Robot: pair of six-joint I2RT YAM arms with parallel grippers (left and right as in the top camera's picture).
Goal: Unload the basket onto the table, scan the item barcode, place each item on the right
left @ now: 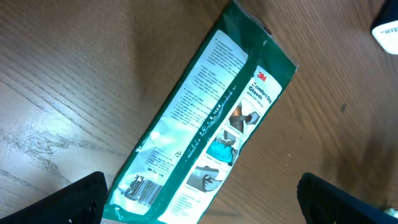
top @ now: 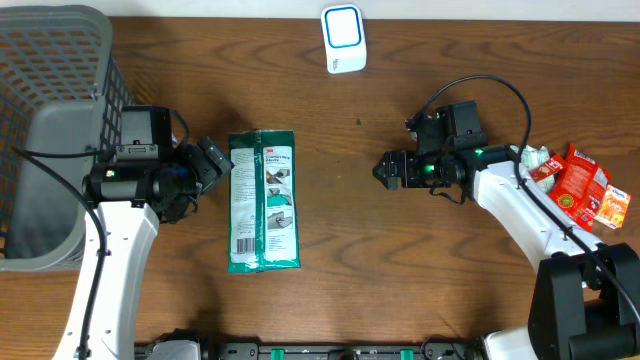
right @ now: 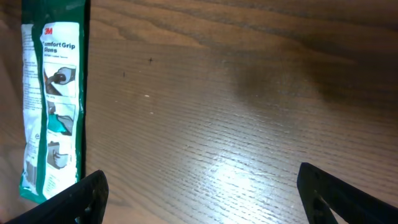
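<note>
I think the pack (top: pixel 262 200) is light, floppy and slippery, so I would pinch its long edge. My left gripper (top: pixel 218 162) and right gripper (top: pixel 383 168) stand wide, empty.

Shows a green glove packet (left: pixel 205 124) lying slantwise on the wooden table (left: pixel 68 74), label side up, with the barcode (left: pixel 138 186) near its lower end. Places that end between the dark fingers (left: pixel 68 202) of the left gripper (left: pixel 205 204), spread wide apart. Catches the corner of a white object (left: pixel 387 28) at top right

Robot-lab mock checkout: 2 robot arms (top: pixel 520 205) stood at a wooden table (top: pixel 400 290) bearing a white scanner (top: pixel 343 38), grey basket (top: pixel 50 60) and packaged snacks (top: pixel 582 185).
</note>
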